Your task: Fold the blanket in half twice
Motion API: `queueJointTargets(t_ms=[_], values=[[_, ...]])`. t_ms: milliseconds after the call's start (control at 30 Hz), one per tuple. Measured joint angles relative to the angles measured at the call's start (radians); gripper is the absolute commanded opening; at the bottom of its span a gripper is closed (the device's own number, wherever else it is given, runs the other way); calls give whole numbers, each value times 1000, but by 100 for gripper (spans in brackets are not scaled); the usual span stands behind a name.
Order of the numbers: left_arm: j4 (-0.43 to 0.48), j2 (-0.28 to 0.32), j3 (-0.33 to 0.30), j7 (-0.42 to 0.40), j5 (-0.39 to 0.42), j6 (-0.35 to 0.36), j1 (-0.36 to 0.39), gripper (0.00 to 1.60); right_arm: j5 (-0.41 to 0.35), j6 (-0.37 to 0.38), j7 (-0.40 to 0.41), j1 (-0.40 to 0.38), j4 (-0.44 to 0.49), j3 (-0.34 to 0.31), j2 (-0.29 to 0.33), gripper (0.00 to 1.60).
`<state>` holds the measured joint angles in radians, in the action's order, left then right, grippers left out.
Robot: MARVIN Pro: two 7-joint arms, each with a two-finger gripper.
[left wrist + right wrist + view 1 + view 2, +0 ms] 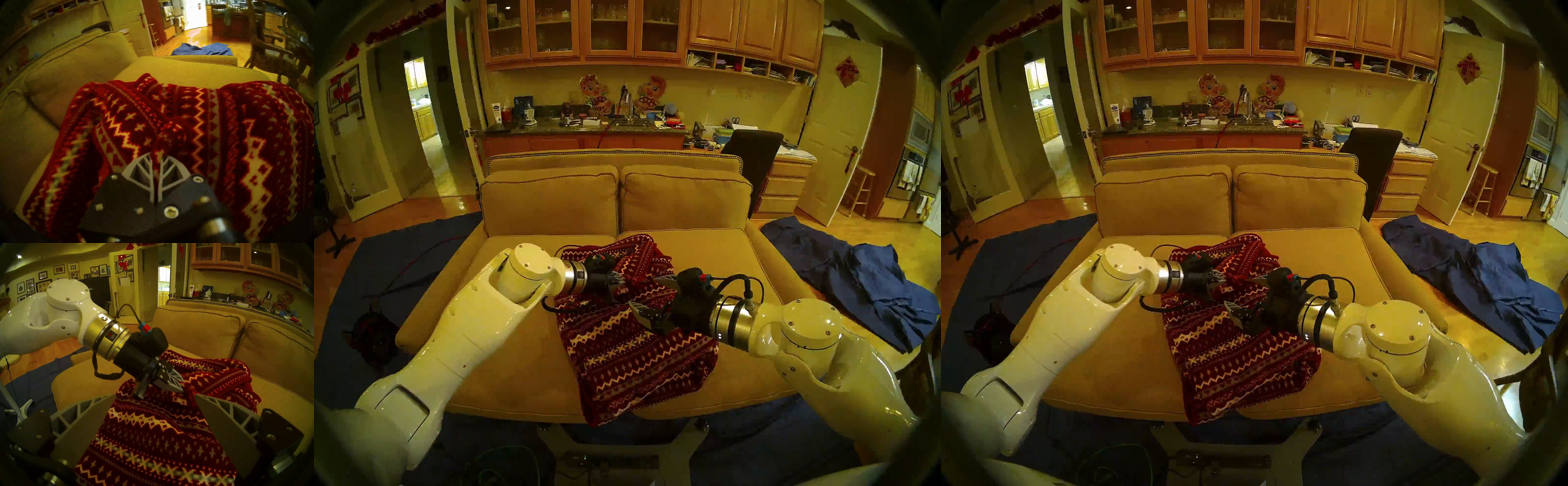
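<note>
Blanket (629, 346) lies rumpled on the sofa (517, 339) seat, mid-cushions, its near end drooping over the sofa's front edge, far end bunched up short of the back cushions. Nearest, R gripper (648, 297) hangs just above the blanket's middle, fingers (88, 428) spread wide, nothing btwn them, not touching the cloth as far as the views show. Beyond it, twd the blanket's far-left part, L gripper (155, 157) is clamped tight, fingers pressed together w/ a pinch of blanket fabric caught between the tips; a ridge of cloth rises from that pinch. Blue cloth (870, 288) on floor past the sofa's right arm.
</note>
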<state>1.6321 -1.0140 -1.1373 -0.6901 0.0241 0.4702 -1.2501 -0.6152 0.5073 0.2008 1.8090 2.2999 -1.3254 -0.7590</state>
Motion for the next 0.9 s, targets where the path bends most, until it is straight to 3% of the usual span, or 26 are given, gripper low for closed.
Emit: queueJointTargets(t_ms=[433,733,767,800,867,900], values=[[59,108,-172,72,20,-33,-126,0,0,0,0,0,0,0,0,160],[-71,123,-210,65,50,-138,-142,0,0,0,0,0,0,0,0,160],[-81,123,-210,63,51,-143,-140,8,0,0,0,0,0,0,0,160],[-97,123,-210,60,52,-150,-137,33,0,0,0,0,0,0,0,160],[-138,123,-208,47,53,-169,-124,63,0,0,0,0,0,0,0,160],[-157,123,-207,42,53,-176,-116,88,0,0,0,0,0,0,0,160]])
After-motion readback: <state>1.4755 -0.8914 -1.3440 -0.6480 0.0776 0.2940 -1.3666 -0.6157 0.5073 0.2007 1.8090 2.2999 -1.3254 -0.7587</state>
